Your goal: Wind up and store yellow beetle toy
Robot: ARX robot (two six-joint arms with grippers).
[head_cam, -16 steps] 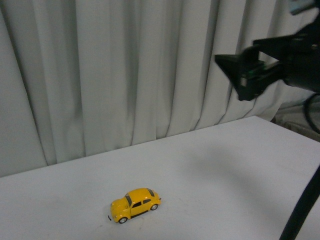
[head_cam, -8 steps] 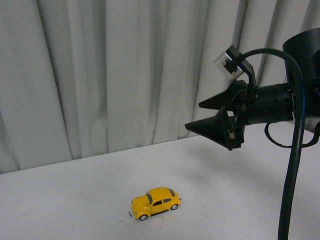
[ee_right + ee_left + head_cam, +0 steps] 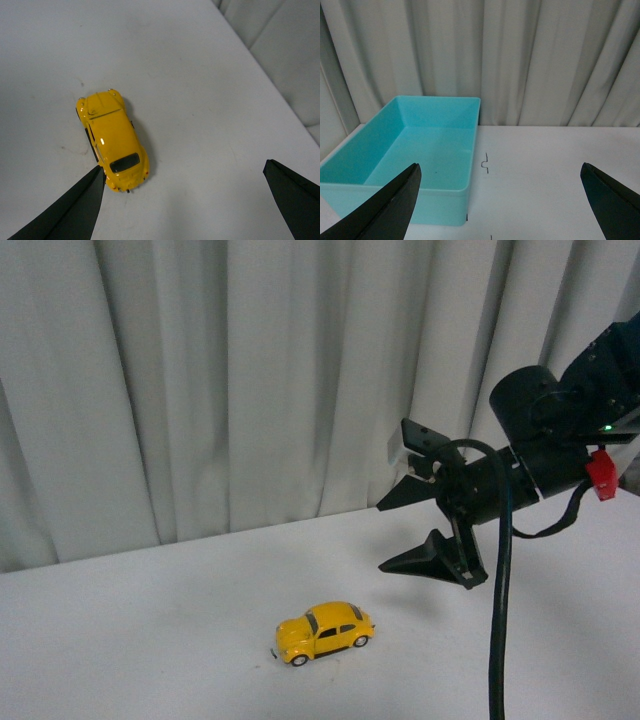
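Swung down nearer the yellow beetle toy (image 3: 325,632): right gripper (image 3: 385,538), spread wide, empty. Reaching step. Next, drop over toy, pinch gently.

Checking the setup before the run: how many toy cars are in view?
1. The yellow beetle toy sits on the white table near the open right gripper; none shows in the teal bin.

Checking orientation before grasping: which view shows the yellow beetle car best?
Right wrist view: the small yellow beetle toy car appears large, from above, roof and windows clear. Front view shows it small, side-on. Left wrist view lacks it.
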